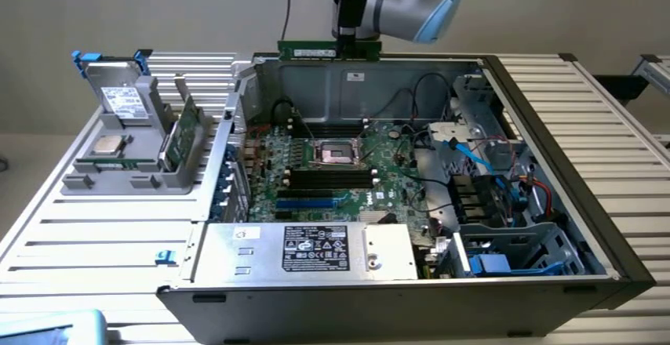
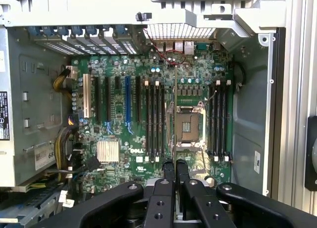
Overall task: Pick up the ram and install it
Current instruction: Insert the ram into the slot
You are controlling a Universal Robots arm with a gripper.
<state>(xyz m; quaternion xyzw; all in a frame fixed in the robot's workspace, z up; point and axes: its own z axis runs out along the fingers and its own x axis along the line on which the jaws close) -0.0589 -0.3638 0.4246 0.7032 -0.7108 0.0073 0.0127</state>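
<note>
Above the open computer case (image 1: 398, 86), ram (image 1: 309, 49): light, stiff, thin, fragile board, hanging level, pinched across its flat faces by the fingers (image 2: 169, 171) closed on it.

The ram (image 1: 309, 50) hangs in the gripper (image 1: 351, 42), above the far wall of the case (image 1: 409, 86). The motherboard (image 1: 398, 165) lies inside the case. On the table (image 1: 84, 243), a rack (image 1: 125, 182) stands at the exterior view's left of the case.

The ram (image 1: 310, 49) is green (pale label), the motherboard (image 2: 117, 135) green with black and blue slots (image 2: 148, 119).
</note>
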